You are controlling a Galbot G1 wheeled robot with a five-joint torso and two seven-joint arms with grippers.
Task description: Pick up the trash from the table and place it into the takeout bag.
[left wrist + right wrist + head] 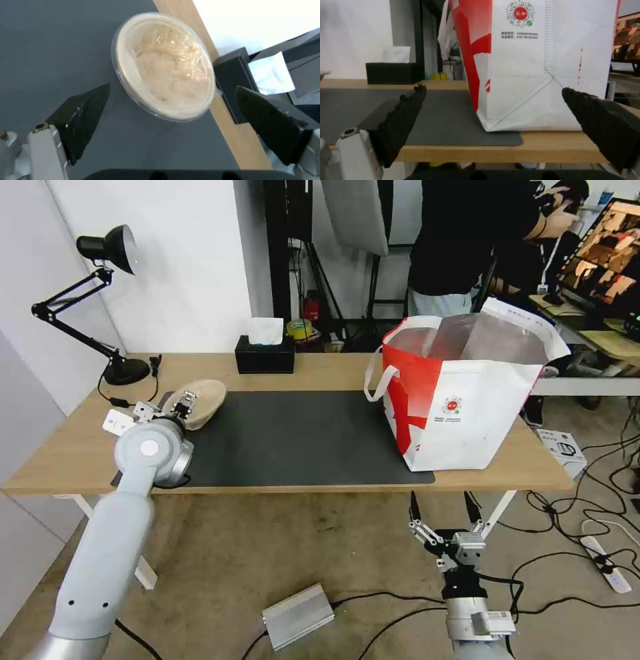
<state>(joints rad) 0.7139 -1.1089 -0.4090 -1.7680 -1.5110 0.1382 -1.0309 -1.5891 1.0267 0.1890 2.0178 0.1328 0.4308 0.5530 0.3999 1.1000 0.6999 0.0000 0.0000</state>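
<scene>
While spread, left pincer (pixel 170 110) above bowl (pixel 166 67)

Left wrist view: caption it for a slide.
Open left gripper hovers over the beige bowl on the dark mat, tissue box beside.

Landmark: your dark grey mat (pixel 300 437) on the tabletop (pixel 60 447).
Left end effector (pixel 185 402): over the mat's far-left corner, at the beige pulp bowl (pixel 203 400).
Takeout bag (pixel 467 400): on the mat's right end.
Right end effector (pixel 443 508): below the mat's near-right corner, fingers spread.
</scene>
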